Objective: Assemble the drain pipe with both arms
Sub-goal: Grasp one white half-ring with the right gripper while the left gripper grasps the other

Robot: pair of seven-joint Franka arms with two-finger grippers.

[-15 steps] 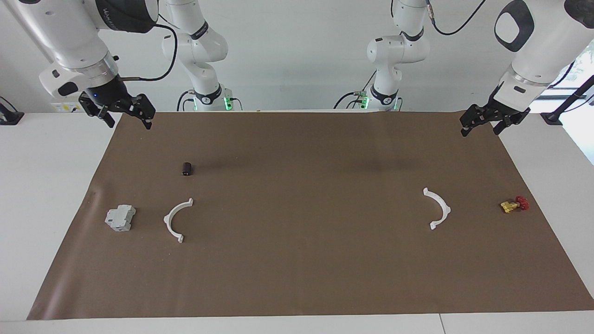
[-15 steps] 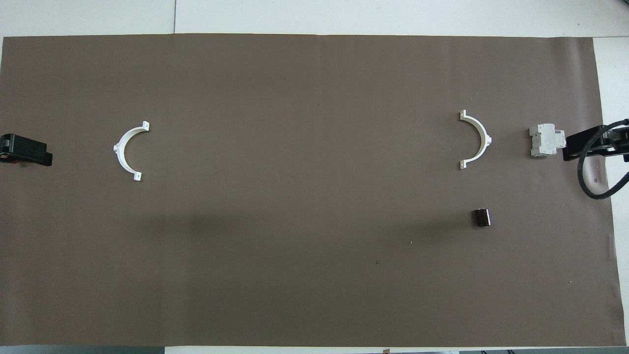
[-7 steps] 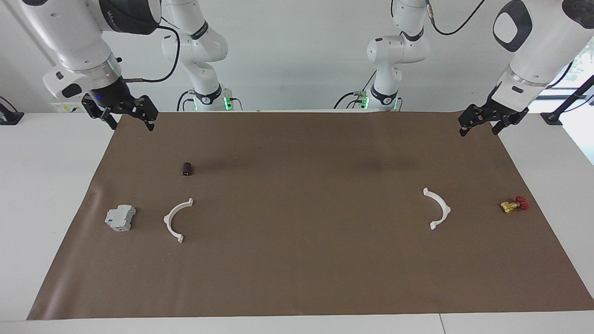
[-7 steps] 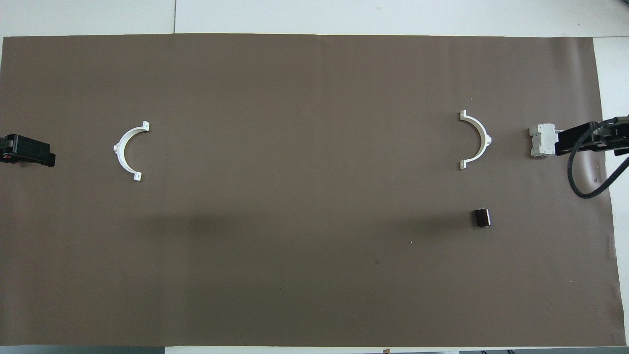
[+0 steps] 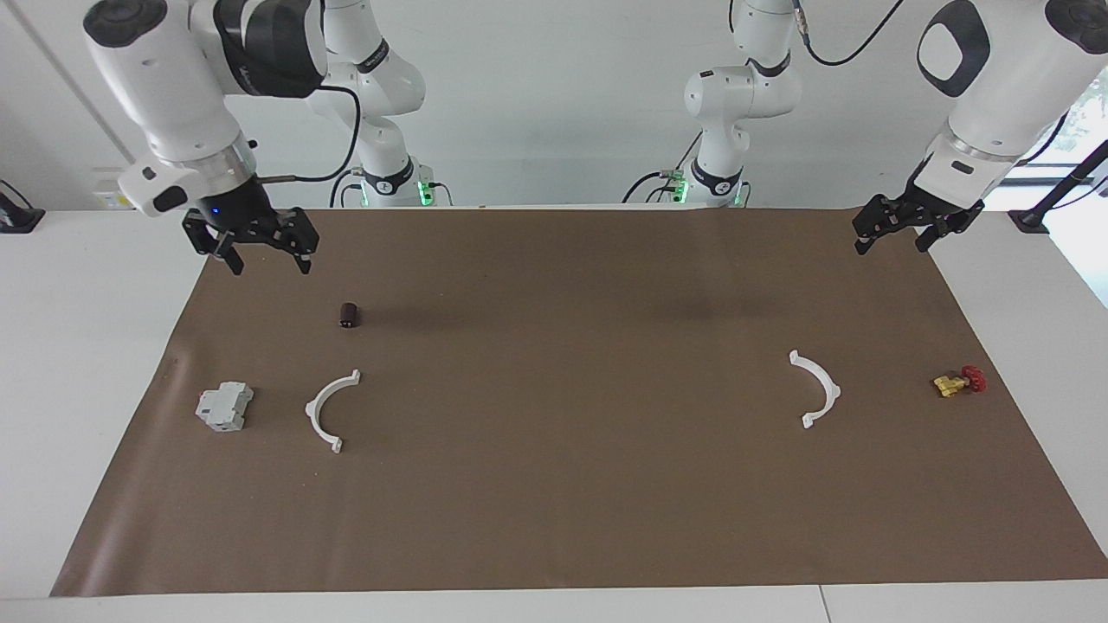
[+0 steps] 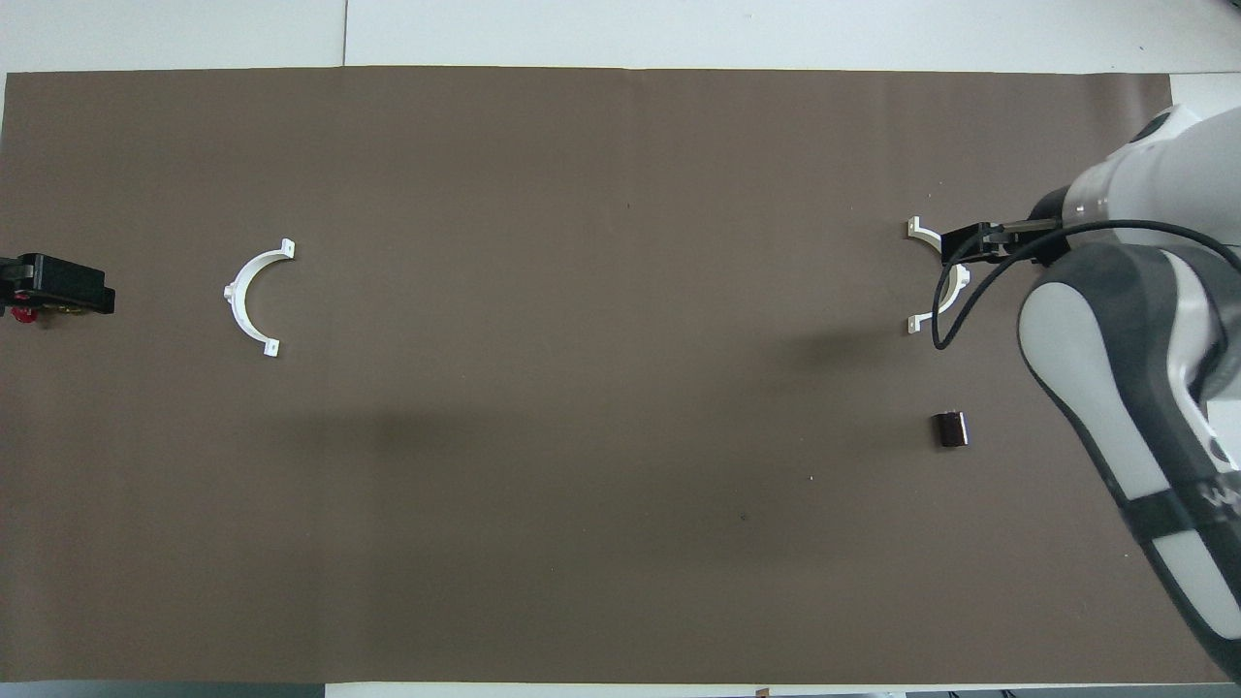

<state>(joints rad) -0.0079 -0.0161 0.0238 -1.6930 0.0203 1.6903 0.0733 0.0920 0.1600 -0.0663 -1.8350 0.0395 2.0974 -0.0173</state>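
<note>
Two white half-rings of the drain pipe lie flat and apart on the brown mat. One half-ring (image 5: 312,407) (image 6: 916,230) lies toward the right arm's end. The other half-ring (image 5: 833,385) (image 6: 233,294) lies toward the left arm's end. My right gripper (image 5: 269,260) (image 6: 970,242) is open and empty, up in the air. In the overhead view it overlaps its half-ring, but the facing view shows it high above and apart. My left gripper (image 5: 892,247) (image 6: 58,291) is open and empty, raised over the mat's edge at the left arm's end.
A grey blocky part (image 5: 223,407) lies beside the right-end half-ring; the right arm hides it in the overhead view. A small dark cylinder (image 5: 349,315) (image 6: 950,429) lies nearer to the robots. A yellow and red valve (image 5: 959,382) (image 6: 24,312) lies beside the other half-ring.
My right gripper has moved inward from the mat's edge and a little lower, now over the half-ring in the overhead view. My left gripper has barely shifted. The parts have not moved.
</note>
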